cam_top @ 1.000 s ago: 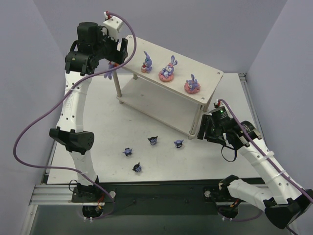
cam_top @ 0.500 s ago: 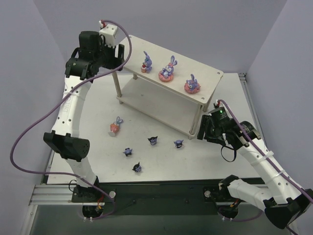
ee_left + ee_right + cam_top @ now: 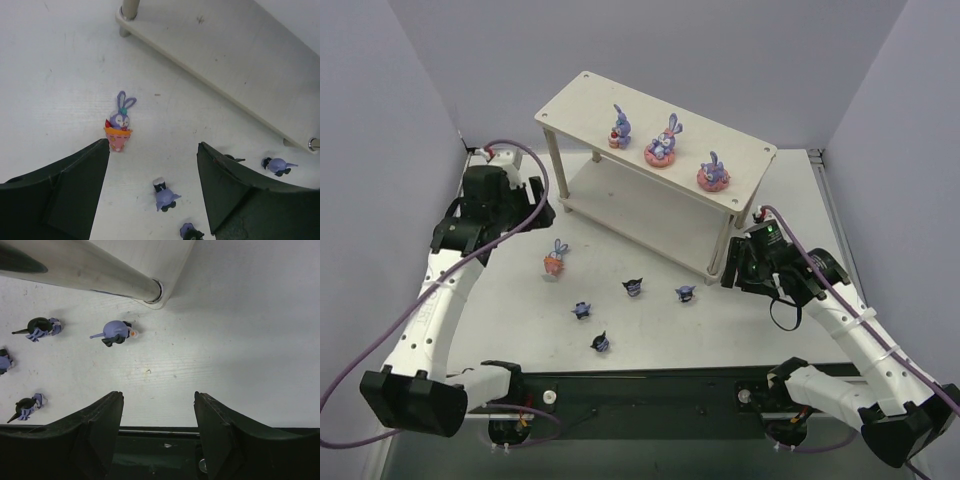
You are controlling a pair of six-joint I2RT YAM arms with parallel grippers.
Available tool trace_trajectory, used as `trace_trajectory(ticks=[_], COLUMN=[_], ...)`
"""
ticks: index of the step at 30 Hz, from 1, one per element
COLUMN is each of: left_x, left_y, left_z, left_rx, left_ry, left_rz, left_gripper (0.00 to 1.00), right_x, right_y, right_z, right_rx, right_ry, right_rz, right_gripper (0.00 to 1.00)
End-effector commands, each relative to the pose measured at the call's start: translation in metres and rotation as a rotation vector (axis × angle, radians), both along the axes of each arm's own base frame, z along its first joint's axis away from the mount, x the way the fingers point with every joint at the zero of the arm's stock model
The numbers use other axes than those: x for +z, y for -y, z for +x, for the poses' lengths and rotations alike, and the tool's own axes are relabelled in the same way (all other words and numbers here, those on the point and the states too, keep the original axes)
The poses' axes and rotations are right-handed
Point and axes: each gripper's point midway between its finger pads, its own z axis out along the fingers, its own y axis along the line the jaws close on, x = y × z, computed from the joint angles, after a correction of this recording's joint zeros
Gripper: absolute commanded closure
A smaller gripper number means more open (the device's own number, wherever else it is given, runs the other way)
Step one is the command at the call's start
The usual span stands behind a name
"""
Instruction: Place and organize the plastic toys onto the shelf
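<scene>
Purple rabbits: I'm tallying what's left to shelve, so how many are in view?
4. Left rabbit, middle rabbit and right rabbit stand on the shelf top; the fourth rabbit is on the table, left of the shelf. The lower board is partly hidden.

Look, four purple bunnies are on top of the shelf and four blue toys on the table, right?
No: only three purple bunnies are on top of the shelf; the fourth bunny is on the table with the four blue toys. The top external view shows it.
</scene>
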Motion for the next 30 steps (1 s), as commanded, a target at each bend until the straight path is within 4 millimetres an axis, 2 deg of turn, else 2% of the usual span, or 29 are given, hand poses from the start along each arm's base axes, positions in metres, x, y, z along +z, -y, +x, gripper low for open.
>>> trace_trajectory(ticks=[1,3,4,7,10,11,17,18,19,21,23,30], left_x=[-0.077,-0.097,-0.115,-0.135,-0.144,-0.141,-0.145,-0.155,-0.158,-0.166,-0.171,-0.189], left_y=[0.011,0.016,0.017,0.018,0.015,0.014,0.005,0.008,0.0,-0.002,-0.007,-0.008], left_z=[-0.004,-0.005,-0.003,0.006,0.02,0.026,0.047,0.044,0.046,0.046,0.046,0.048], left_rx=[0.055,0.051,0.053,0.043,0.021,0.009,-0.004,-0.019,0.003,0.006,0.005,-0.027], left_ry=[-0.177,-0.205,-0.225,-0.243,-0.237,-0.217,-0.233,-0.271,-0.279,-0.318,-0.338,-0.419], left_rz=[-0.121,-0.156,-0.16,-0.145,-0.092,-0.062,0.092,0.106,0.156,0.205,0.26,0.341], left_gripper=[0.21,0.23,0.25,0.3,0.34,0.33,0.35,0.35,0.36,0.39,0.42,0.43], right_x=[-0.006,-0.006,-0.006,-0.006,-0.006,-0.008,-0.007,-0.007,-0.007,-0.006,-0.006,-0.005], right_y=[0.001,0.001,0.002,0.003,0.003,0.004,0.007,0.007,0.008,0.009,0.008,0.01], right_z=[-0.006,-0.007,-0.007,-0.01,-0.011,-0.012,-0.014,-0.014,-0.014,-0.014,-0.014,-0.015], right_rx=[0.021,0.027,0.026,0.024,0.019,0.014,-0.004,-0.006,-0.008,-0.01,-0.011,-0.009], right_ry=[-0.023,-0.022,-0.019,-0.014,-0.011,-0.013,-0.001,-0.001,0.004,0.01,0.012,0.013], right_rz=[-0.008,-0.005,-0.005,0.001,0.006,0.006,0.012,0.012,0.012,0.011,0.012,0.005], right_gripper=[0.41,0.41,0.41,0.41,0.41,0.41,0.41,0.41,0.41,0.41,0.41,0.41])
